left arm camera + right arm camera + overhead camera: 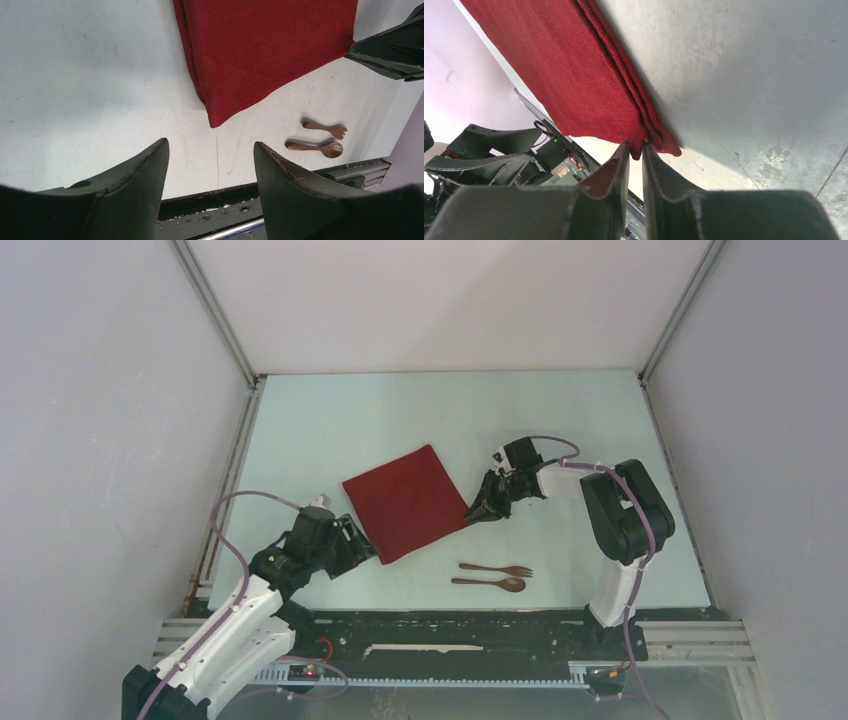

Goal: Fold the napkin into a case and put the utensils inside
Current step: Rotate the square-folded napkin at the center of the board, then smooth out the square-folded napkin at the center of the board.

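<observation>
The dark red napkin (408, 500) lies folded in layers as a tilted rectangle on the pale table; it also shows in the left wrist view (260, 50) and the right wrist view (574, 70). My right gripper (472, 514) is at its right corner, its jaws (636, 145) nearly closed with the corner of the cloth pinched between the tips. My left gripper (372, 552) is open and empty (210, 145), just short of the napkin's near corner. The brown fork (497, 569) and spoon (490, 583) lie side by side near the front edge, to the right of the left gripper.
Grey enclosure walls stand on the left, right and back. A black metal rail (450, 625) runs along the table's near edge under both arm bases. The right arm's black body (625, 510) stands right of the utensils.
</observation>
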Tool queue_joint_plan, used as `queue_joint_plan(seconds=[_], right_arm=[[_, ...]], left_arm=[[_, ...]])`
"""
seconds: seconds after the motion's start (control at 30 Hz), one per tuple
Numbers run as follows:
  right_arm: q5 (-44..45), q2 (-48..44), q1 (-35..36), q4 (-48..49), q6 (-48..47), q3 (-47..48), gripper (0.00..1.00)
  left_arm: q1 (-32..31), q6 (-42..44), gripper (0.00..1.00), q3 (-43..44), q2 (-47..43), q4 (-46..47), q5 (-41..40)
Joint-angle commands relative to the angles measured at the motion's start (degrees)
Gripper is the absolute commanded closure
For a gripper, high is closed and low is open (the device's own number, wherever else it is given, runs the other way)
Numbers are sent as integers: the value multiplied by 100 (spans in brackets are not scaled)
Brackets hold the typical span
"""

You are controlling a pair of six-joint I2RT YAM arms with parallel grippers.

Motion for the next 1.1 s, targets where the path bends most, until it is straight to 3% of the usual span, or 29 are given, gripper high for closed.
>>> queue_joint_plan(seconds=[0.0,0.07,0.17,0.3,0.43,0.77,1.07], right_arm=[[64,-13,-3,81,17,156,86],[75,-88,30,107,-23,154,100],[95,-177,167,129,-256,271,100],[263,-44,561,315,-722,654,100],[54,604,870,488,-904,1405,100],[-168,2035,1579,427,-1141,3424,100],[-420,3041,1706,539,-720,4690,100]], left_arm=[[-20,149,32,198,-23,49,-91],[-24,168,30,236,-18,28,-191],[261,160,23,284,8,123,4],[1267,147,23,66,74,697,995],[1866,214,25,117,368,960,1472],[2285,417,24,129,180,661,1510],[2427,441,24,-24,149,637,1371]])
